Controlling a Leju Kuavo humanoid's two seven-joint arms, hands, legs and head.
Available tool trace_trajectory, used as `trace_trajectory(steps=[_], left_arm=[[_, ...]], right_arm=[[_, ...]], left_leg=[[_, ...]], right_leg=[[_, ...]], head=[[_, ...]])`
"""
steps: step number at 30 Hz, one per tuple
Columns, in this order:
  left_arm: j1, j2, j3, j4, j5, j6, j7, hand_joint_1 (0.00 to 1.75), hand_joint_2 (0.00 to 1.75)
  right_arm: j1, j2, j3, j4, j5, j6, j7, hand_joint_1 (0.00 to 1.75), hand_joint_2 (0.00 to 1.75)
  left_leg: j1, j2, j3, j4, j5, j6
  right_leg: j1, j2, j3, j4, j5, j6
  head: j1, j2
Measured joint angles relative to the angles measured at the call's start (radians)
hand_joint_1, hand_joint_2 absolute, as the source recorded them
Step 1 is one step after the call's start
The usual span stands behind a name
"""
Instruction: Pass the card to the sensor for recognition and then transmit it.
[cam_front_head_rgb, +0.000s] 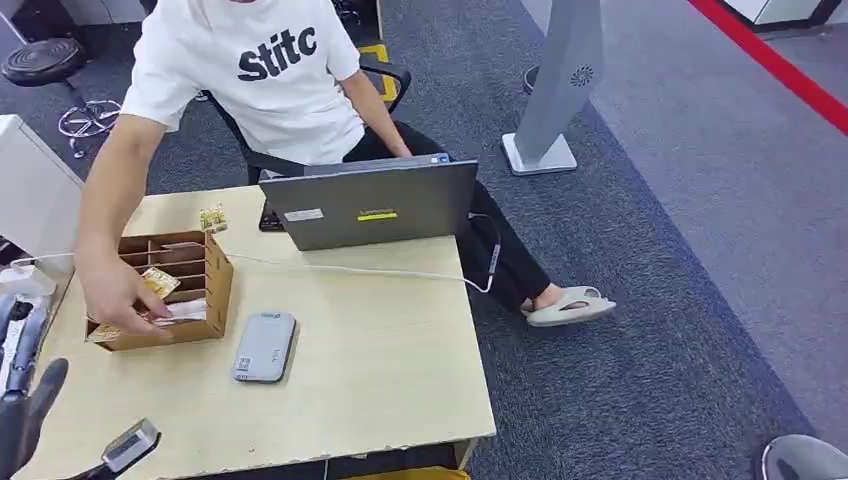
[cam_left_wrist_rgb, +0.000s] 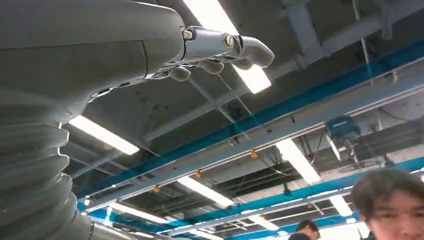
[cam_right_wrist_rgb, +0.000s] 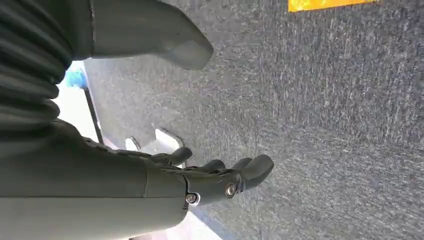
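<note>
A brown cardboard card box (cam_front_head_rgb: 215, 290) with dividers stands at the table's left side, with gold cards (cam_front_head_rgb: 160, 283) in it. A person's hand (cam_front_head_rgb: 115, 295) reaches into the box. Another gold card (cam_front_head_rgb: 212, 218) lies just behind the box. The flat grey sensor (cam_front_head_rgb: 265, 346) lies on the table to the right of the box. My left hand (cam_front_head_rgb: 28, 412) is at the table's near left corner, turned up toward the ceiling, fingers (cam_left_wrist_rgb: 220, 50) apart and holding nothing. My right hand (cam_right_wrist_rgb: 200, 182) hangs over grey carpet, fingers loosely apart, empty.
A grey laptop (cam_front_head_rgb: 370, 205) stands open at the far edge of the wooden table (cam_front_head_rgb: 400, 380), and a white cable (cam_front_head_rgb: 350, 270) runs across behind the sensor. The person sits on a chair behind the table. A grey stand (cam_front_head_rgb: 555, 90) rises from the carpet to the right.
</note>
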Motion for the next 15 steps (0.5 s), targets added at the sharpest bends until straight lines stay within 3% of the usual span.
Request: trace_trajectory(steps=[3,6,9,10,11,13,15], left_arm=[[-0.008,0.008,0.056,0.038,0.0,0.0,-0.002,0.0,1.75],[-0.008,0.068,0.088,0.093,0.0,-0.001,0.057,0.0,1.75],[-0.028,0.162,0.081,0.178,0.0,-0.026,0.263,0.0,1.75],[-0.043,0.177,0.07,0.193,0.0,-0.029,0.284,0.0,1.75],[-0.064,0.225,0.018,0.24,0.0,-0.036,0.357,0.0,1.75],[-0.098,0.266,-0.044,0.293,-0.001,-0.053,0.458,0.0,1.75],[-0.15,0.301,-0.161,0.364,-0.001,-0.068,0.562,0.0,1.75]], right_arm=[[0.0,0.0,0.0,0.0,-0.012,0.0,0.002,0.0,1.75],[0.001,0.0,0.0,0.001,-0.013,0.001,0.011,0.0,1.75],[0.001,0.0,0.0,0.003,-0.011,0.008,0.022,0.0,1.75],[0.001,0.0,0.0,0.003,-0.011,0.01,0.023,0.0,1.75],[-0.002,0.0,0.001,0.003,-0.011,0.016,0.026,0.0,1.75],[-0.002,0.0,0.004,0.003,-0.011,0.018,0.029,0.0,1.75],[-0.002,0.0,0.006,0.003,-0.011,0.018,0.029,0.0,1.75]], left_leg=[[0.0,0.0,0.0,0.0,0.0,0.0],[0.001,0.0,0.0,0.0,0.0,0.0],[0.001,0.0,0.0,0.0,0.001,-0.001],[0.002,-0.001,0.0,0.0,0.001,-0.001],[0.002,-0.002,0.0,0.0,0.001,-0.002],[0.001,0.0,0.0,0.0,0.001,-0.002],[0.001,-0.002,-0.001,0.0,0.002,-0.001]], right_leg=[[0.0,0.0,0.0,0.0,0.0,0.0],[0.001,0.0,-0.001,0.0,0.0,0.0],[0.002,0.0,-0.004,0.0,0.0,-0.001],[0.002,-0.001,-0.003,0.0,0.0,-0.001],[0.002,-0.002,-0.003,0.0,0.0,-0.001],[0.002,0.0,-0.003,0.0,0.001,-0.001],[0.002,-0.002,0.0,0.0,0.001,-0.001]], head=[[0.0,0.0],[0.0,0.0],[-0.003,0.0],[-0.003,0.0],[-0.001,0.0],[-0.003,0.0],[-0.002,0.0]])
